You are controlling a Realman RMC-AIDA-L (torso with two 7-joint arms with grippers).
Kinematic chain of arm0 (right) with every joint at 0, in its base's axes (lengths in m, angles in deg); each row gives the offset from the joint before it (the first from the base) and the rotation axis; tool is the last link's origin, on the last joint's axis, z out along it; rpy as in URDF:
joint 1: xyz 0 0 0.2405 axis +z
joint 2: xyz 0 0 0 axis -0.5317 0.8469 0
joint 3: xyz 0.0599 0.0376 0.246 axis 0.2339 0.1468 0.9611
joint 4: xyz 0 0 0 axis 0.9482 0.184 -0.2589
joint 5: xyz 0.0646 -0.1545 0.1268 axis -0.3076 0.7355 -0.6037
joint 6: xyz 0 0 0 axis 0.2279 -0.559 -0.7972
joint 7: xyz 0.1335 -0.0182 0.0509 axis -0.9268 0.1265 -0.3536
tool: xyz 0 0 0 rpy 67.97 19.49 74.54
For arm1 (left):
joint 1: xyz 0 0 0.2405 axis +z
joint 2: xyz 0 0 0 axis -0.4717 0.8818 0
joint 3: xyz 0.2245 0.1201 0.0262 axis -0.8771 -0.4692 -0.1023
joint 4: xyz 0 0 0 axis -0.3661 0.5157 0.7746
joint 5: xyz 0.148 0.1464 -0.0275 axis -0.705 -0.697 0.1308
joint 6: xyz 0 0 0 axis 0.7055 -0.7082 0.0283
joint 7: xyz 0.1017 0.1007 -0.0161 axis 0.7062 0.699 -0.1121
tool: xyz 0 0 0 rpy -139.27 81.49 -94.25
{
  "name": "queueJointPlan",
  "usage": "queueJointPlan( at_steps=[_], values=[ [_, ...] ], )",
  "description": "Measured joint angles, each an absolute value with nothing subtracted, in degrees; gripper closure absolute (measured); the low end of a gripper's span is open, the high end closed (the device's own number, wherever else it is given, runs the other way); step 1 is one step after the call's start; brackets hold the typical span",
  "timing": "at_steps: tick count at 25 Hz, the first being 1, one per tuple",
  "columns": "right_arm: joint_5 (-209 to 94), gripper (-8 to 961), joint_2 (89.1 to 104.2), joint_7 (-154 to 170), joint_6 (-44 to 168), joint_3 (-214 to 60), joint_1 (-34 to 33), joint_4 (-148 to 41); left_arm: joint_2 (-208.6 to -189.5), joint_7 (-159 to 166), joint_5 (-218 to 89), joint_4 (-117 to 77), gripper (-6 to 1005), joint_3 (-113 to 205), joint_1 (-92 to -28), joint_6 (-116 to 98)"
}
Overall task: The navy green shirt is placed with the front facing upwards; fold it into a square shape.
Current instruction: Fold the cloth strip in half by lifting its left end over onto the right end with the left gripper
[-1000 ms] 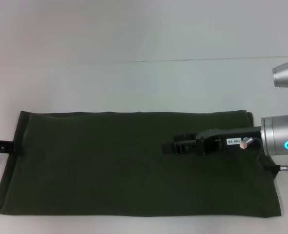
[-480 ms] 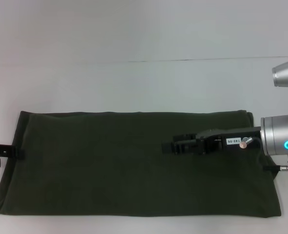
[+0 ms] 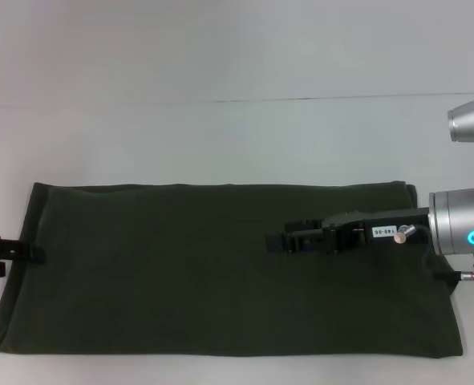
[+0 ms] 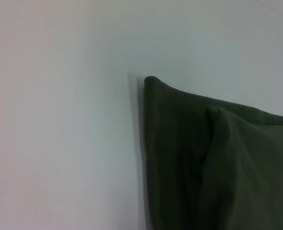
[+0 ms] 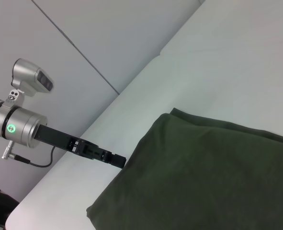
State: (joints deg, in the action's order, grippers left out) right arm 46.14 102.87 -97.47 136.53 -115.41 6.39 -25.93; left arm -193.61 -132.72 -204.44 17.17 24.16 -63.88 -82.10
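Head view: left gripper point(image 3: 30, 254) is open at the navy green shirt's point(image 3: 180, 273) left edge; right gripper point(image 3: 278, 241) hovers above, jaw state unclear.

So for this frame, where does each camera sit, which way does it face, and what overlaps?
Head: above, facing forward and down on the navy green shirt; right gripper over it, left gripper at its left edge.
Left wrist: close on a shirt corner; no robot parts visible.
Right wrist: across the shirt toward the left gripper.
Shared: shirt; left gripper in head and right wrist.
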Motion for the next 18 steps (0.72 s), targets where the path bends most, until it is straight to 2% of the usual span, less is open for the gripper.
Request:
queueJointPlan(
  at_steps=[18],
  values=[
    [46.1, 187, 102.94, -97.5, 136.7, -115.4, 6.4, -25.9, -193.55, -132.6, -204.2, 15.6, 102, 24.2, -64.2, -82.0]
  ],
)
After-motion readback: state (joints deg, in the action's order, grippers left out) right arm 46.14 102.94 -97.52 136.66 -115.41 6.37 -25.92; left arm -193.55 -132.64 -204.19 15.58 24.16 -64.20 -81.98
